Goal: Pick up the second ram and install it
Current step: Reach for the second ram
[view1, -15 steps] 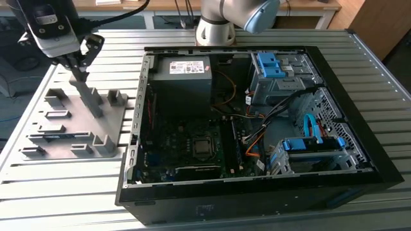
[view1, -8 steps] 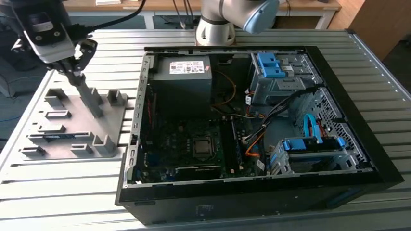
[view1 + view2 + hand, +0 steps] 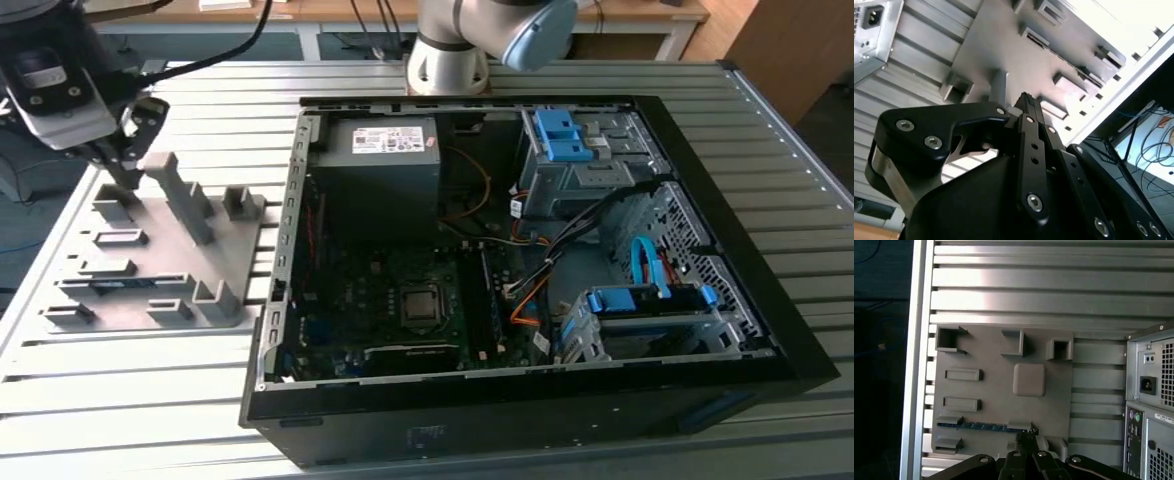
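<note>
**Tool poised over the holder, second ram below it in the slot**

In the exterior view the tool [image 3: 124, 172] hangs in the upper left of the frame, above the far end of the grey holder block [image 3: 174, 250] on the slatted tabletop [image 3: 134, 400]. Its jaws look drawn together, with nothing between them.

The second ram [image 3: 118, 284] is a thin blue stick seated on edge in a slot at the holder's near end, toward the lower left. It lies below the tool and nearer the camera, with its long axis running roughly left to right across the frame.

In the first wrist view the second ram [image 3: 981, 426] shows as a blue line, and the tool [image 3: 1026, 436] tip appears just beside one end of it.

The arm [image 3: 461, 50] is based at top centre, behind the open computer case [image 3: 534, 250]. It reaches over to the left, with its wrist pointing the tool downward.
</note>
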`<action>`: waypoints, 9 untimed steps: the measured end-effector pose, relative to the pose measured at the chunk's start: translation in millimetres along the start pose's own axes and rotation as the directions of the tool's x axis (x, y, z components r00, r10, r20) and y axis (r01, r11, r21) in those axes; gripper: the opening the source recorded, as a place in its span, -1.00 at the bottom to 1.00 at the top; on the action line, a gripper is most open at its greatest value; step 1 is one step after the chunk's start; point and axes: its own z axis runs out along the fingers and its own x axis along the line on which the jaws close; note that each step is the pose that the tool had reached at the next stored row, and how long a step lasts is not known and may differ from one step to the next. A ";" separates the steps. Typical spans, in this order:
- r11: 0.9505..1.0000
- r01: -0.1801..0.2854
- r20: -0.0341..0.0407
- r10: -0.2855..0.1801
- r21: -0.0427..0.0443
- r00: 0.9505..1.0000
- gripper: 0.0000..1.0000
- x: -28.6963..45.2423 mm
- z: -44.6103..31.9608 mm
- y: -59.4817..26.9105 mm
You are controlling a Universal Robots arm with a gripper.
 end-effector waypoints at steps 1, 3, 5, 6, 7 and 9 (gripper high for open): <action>1.000 0.000 0.000 0.000 0.000 1.000 -0.80 2.4 2.0 -0.1; 1.000 0.001 0.000 -0.001 0.000 1.000 -0.80 7.4 6.0 -0.3; 1.000 0.001 0.000 -0.001 0.000 1.000 -0.80 12.3 9.9 -0.4; 1.000 0.002 0.000 -0.002 0.000 1.000 -0.80 14.7 11.8 -0.5; 1.000 0.002 0.000 -0.002 0.000 1.000 -0.80 17.1 13.7 -0.6; 1.000 0.003 0.000 -0.003 0.000 1.000 -0.80 20.3 17.5 -1.1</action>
